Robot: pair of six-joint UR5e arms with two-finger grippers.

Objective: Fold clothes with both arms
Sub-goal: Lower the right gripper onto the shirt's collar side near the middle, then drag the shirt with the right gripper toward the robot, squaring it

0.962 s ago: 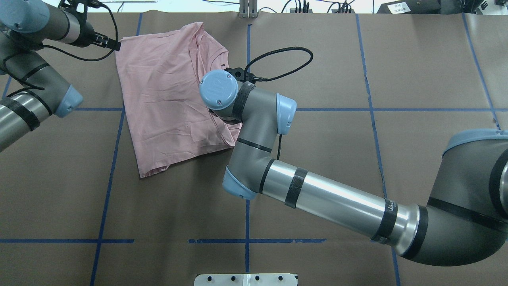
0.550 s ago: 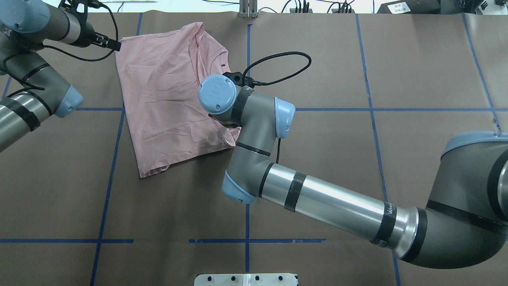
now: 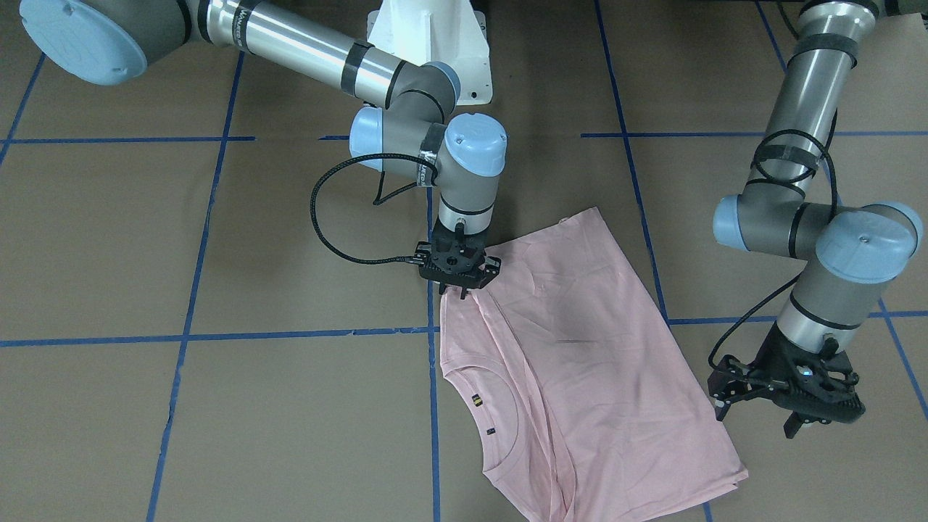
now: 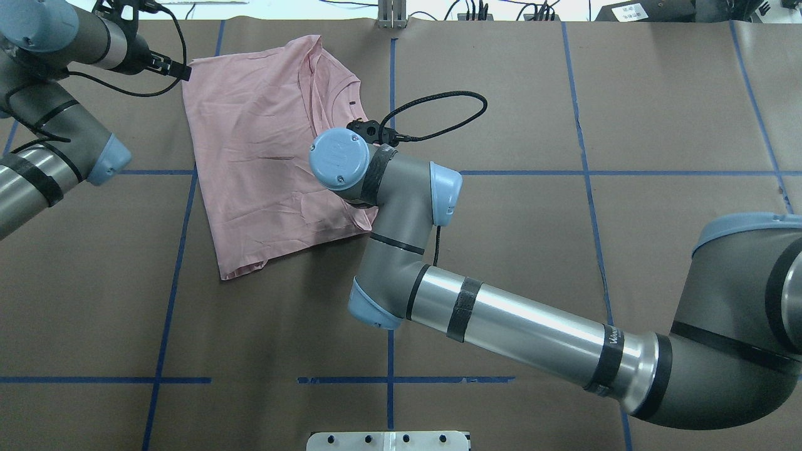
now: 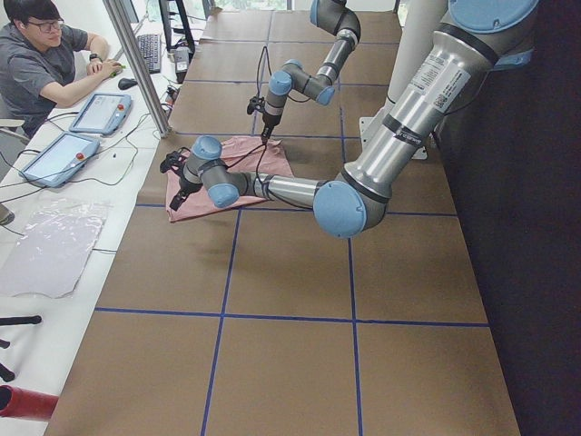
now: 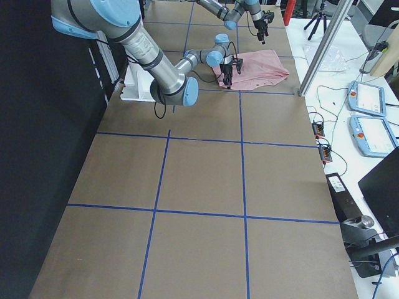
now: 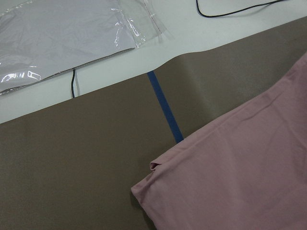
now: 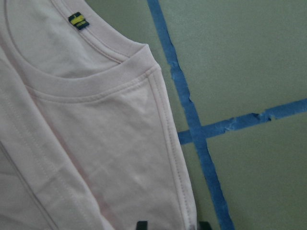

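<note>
Brown-papered table (image 4: 564, 282) gridded in blue tape (image 4: 94, 379); white base (image 3: 475, 72) on it; beside the table: seated operator (image 5: 41, 64), two tablets (image 5: 100, 111), clear plastic sheet (image 5: 50, 250).

A pale pink T-shirt (image 3: 580, 348) is spread plain side up, partly folded, collar exposed. The right arm (image 3: 304, 43) is set at its edge; the left arm (image 3: 805, 94) is held beside a corner.

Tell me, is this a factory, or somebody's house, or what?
Most likely a robotics lab. Two robot arms, the left arm and the right arm, reach over a pink T-shirt on a table marked with blue tape, and a person sits beside it with control tablets.
</note>
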